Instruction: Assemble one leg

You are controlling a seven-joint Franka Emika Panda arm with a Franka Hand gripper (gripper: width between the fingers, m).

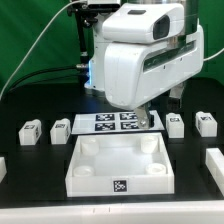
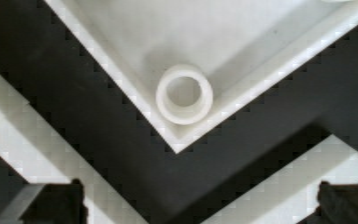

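Jaws were spread wide with nothing between them on the wrist view, hanging over a corner hole [image 2: 185, 93] of the panel [image 1: 118, 165]. I saw all four legs [image 1: 61, 128] loose on the surface [image 1: 195, 190], two at the exterior view's left of the marker board [image 1: 115, 122] and two at its right, all apart from the panel.

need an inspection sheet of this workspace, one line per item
surface: black table, marker board lying flat on it
job's things: four legs loose, two each side of the marker board; white panel in front
clutter: white parts cut off at frame edges
grippers: gripper open, empty, over the panel's corner hole
cables: thin cable arcing toward the arm
surroundings: green backdrop
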